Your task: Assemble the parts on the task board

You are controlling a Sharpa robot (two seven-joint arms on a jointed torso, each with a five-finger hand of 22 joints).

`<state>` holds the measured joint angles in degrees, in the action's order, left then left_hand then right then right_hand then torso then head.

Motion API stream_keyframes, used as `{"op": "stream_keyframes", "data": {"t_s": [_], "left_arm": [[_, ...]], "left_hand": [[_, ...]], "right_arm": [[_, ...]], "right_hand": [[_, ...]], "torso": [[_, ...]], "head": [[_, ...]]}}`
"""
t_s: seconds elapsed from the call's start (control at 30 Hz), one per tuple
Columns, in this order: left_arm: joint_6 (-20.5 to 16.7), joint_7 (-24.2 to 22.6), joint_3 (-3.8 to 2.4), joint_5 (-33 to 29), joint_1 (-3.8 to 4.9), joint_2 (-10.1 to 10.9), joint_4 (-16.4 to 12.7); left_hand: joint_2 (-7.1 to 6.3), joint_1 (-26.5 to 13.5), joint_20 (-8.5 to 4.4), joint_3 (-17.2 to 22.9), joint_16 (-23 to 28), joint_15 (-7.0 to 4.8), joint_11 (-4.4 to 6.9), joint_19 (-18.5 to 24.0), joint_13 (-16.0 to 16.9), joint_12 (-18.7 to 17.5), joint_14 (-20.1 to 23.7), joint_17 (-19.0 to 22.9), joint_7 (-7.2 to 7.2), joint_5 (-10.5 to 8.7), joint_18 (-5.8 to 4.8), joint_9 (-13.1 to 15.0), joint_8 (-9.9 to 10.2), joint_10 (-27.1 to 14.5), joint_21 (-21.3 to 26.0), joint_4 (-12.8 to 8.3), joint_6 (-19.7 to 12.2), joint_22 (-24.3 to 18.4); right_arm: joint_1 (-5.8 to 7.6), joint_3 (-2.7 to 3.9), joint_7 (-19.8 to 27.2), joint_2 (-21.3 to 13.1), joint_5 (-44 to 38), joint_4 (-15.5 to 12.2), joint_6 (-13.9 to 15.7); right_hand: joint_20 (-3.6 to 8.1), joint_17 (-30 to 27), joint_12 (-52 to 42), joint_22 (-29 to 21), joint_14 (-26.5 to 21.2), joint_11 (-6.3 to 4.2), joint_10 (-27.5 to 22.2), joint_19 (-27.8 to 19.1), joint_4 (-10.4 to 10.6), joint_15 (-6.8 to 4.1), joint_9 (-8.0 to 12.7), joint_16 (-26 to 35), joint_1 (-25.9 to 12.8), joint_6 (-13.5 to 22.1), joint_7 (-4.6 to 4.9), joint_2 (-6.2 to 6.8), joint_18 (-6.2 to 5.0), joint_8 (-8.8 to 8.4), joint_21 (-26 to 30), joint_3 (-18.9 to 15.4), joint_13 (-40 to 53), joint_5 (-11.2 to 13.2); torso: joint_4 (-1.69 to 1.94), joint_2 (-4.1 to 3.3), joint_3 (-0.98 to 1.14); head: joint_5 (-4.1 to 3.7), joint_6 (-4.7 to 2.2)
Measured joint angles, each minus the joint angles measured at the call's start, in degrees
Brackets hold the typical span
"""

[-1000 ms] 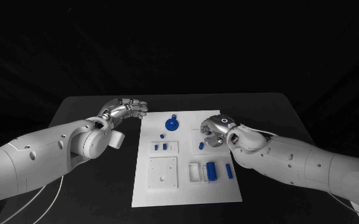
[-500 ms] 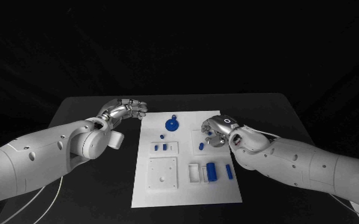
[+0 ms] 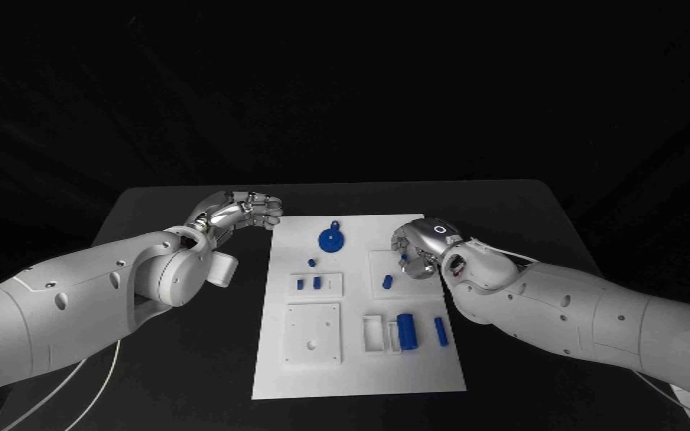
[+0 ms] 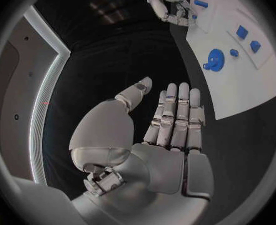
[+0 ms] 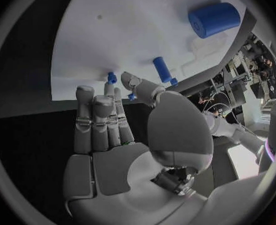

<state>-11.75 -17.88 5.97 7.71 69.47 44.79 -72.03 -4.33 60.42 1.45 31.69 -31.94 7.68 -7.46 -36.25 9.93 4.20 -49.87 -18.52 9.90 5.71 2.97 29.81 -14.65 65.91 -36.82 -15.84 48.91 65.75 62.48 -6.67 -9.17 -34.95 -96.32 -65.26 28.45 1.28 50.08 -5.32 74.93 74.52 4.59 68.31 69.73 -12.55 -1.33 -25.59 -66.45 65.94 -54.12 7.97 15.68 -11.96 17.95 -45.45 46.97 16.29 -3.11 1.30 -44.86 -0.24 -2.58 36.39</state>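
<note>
— What's the biggest thing here?

— The black table (image 3: 172, 351), one of it, with one white task board (image 3: 360, 376) lying across its middle.

— And the arms?

— Two white arms. The left hand (image 3: 241, 210) hangs over the bare table just beside the board's far left corner, touching nothing; in the left wrist view its fingers (image 4: 175, 117) lie straight and side by side, thumb apart, palm empty — released. The right hand (image 3: 419, 249) sits over the right half of the board, fingers bent downward. In the right wrist view its fingertips (image 5: 112, 92) come right beside a small blue peg (image 5: 112, 77), but I cannot tell whether it is pinched or merely touched.

— How many blue parts do you count?

— In the head view, eight that I can make out. One round disc (image 3: 332, 240) with a small tab, near the board's far end. Two long pieces in the near right corner: a thick cylinder (image 3: 407, 328) and a thin bar (image 3: 439, 328) beside it. Two small blocks (image 3: 308, 281) in the raised panel on the left, and a third just beyond it. Two little pieces (image 3: 387, 278) just beside the right hand. Anything under that hand is hidden.

— Any other board features?

— One square white plate (image 3: 314, 331) on the near left.
</note>
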Motion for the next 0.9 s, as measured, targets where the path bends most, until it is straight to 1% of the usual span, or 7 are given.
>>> {"op": "stream_keyframes", "data": {"t_s": [0.23, 0.33, 0.43, 0.63, 0.77, 0.83, 0.9], "left_arm": [[0.0, 0.1, 0.00, 0.0, 0.00, 0.1, 0.0], [0.1, 0.1, 0.00, 0.0, 0.00, 0.1, 0.0], [0.1, 0.2, 0.00, 0.0, 0.00, 0.1, 0.0], [0.2, 0.2, 0.00, 0.0, 0.00, 0.2, 0.0], [0.2, 0.3, 0.00, 0.0, 0.00, 0.2, 0.0], [0.2, 0.3, 0.00, 0.0, 0.00, 0.2, 0.0], [0.2, 0.3, 0.00, 0.0, 0.00, 0.2, 0.0]], "left_hand": [[0.00, 0.0, 0.00, 0.0, 0.2, 0.00, 0.00, 0.0, -0.1, 0.0, 0.0, 0.0, 0.00, 0.00, -0.05, 0.0, 0.0, 0.0, 0.2, 0.0, 0.0, 0.1], [0.00, 0.0, 0.00, 0.0, 0.2, 0.00, 0.00, 0.0, -0.1, 0.0, 0.0, 0.0, 0.00, 0.00, -0.31, 0.0, 0.0, 0.0, 0.2, 0.0, 0.0, 0.0], [0.00, 0.0, 0.00, 0.0, 0.2, 0.00, 0.00, 0.0, 0.0, 0.0, 0.0, -0.1, 0.00, 0.00, -0.32, 0.0, 0.0, 0.0, 0.2, 0.0, 0.0, 0.0], [0.00, 0.0, 0.00, 0.0, 0.2, 0.00, 0.00, 0.0, -0.1, 0.0, 0.0, -0.1, 0.00, 0.00, -0.34, 0.0, 0.0, 0.0, 0.2, 0.0, 0.0, 0.0], [0.00, 0.0, 0.20, 0.0, 0.2, 0.00, 0.00, 0.2, -0.1, 0.0, 0.0, -0.1, 0.00, 0.00, -0.34, 0.0, 0.0, 0.0, 0.2, 0.0, 0.0, 0.1], [0.00, 0.0, 0.20, 0.0, 0.2, 0.00, 0.00, 0.2, -0.1, 0.0, 0.0, -0.2, 0.00, 0.00, -0.35, 0.0, 0.0, 0.0, 0.2, 0.0, 0.0, 0.1], [0.00, 0.0, 0.20, 0.0, 0.2, 0.00, 0.00, 0.2, -0.1, 0.0, 0.0, -0.2, 0.00, 0.00, -0.34, 0.0, 0.0, 0.0, 0.2, 0.0, 0.0, 0.1]], "right_arm": [[-0.02, 0.00, -0.8, 0.0, -0.5, 0.3, -0.8], [0.00, 0.00, -1.0, 0.0, -0.7, 0.3, -1.4], [0.08, 0.09, -1.2, 0.0, -1.1, 0.3, -2.0], [0.18, 0.15, -1.4, 0.0, -1.7, 0.3, -2.6], [0.23, 0.18, -1.5, 0.2, -2.0, 0.4, -2.9], [0.26, 0.19, -1.7, 0.3, -2.1, 0.4, -3.0], [0.27, 0.20, -1.8, 0.4, -2.3, 0.5, -3.1]], "right_hand": [[0.11, 0.0, 0.0, 0.0, 0.0, -0.01, 0.0, -0.1, 0.1, 0.00, 0.0, 0.0, 0.0, 0.0, -0.01, 0.00, 0.03, 0.00, 0.0, 0.1, 0.0, 0.0], [0.12, 0.0, 0.0, 0.0, 0.0, 0.00, 0.4, -0.1, 0.2, -0.01, -0.1, 0.0, 0.2, -0.3, -0.19, 0.17, 0.04, 0.47, 0.0, 0.2, -0.1, 0.0], [0.16, 0.0, -0.4, 0.0, 0.0, -0.27, 1.5, 0.0, 0.2, -0.44, -0.3, 0.0, 0.5, -1.0, -0.18, -0.07, 0.45, 0.83, 0.0, 0.2, 0.2, 0.0], [0.16, 0.0, -0.9, 0.0, -0.1, -0.63, 2.3, 0.0, 0.2, -0.75, -0.5, -0.2, 0.5, -1.9, -0.49, -0.08, 0.50, 1.21, 0.0, 0.2, 0.6, 0.0], [0.16, 0.0, -1.3, 0.0, -0.1, -1.02, 3.1, 0.0, 0.2, -1.15, -0.8, -0.2, 0.9, -2.7, -0.80, -0.45, 0.54, 1.80, -0.2, 0.2, 1.0, 0.0], [0.16, 0.0, -1.5, 0.0, -0.2, -1.35, 3.6, 0.0, 0.2, -1.45, -0.9, -0.2, 1.0, -3.0, -1.17, -1.11, 0.56, 2.02, -0.2, 0.2, 1.4, 0.0], [0.16, 0.0, -1.9, 0.0, -0.2, -1.47, 4.0, 0.0, 0.1, -1.64, -1.1, -0.2, 0.7, -3.8, -1.04, -1.40, 0.56, 2.17, -0.2, 0.2, 1.7, 0.0]], "torso": [[-0.03, 0.00, -0.01], [-0.03, 0.00, -0.03], [-0.03, 0.00, -0.04], [-0.03, 0.00, -0.04], [-0.04, 0.00, -0.03], [-0.04, 0.00, -0.02], [-0.03, -0.01, 0.00]], "head": [[-0.02, 0.05], [0.01, 0.09], [0.01, 0.16], [-0.01, 0.24], [-0.02, 0.29], [-0.02, 0.30], [-0.02, 0.31]]}}
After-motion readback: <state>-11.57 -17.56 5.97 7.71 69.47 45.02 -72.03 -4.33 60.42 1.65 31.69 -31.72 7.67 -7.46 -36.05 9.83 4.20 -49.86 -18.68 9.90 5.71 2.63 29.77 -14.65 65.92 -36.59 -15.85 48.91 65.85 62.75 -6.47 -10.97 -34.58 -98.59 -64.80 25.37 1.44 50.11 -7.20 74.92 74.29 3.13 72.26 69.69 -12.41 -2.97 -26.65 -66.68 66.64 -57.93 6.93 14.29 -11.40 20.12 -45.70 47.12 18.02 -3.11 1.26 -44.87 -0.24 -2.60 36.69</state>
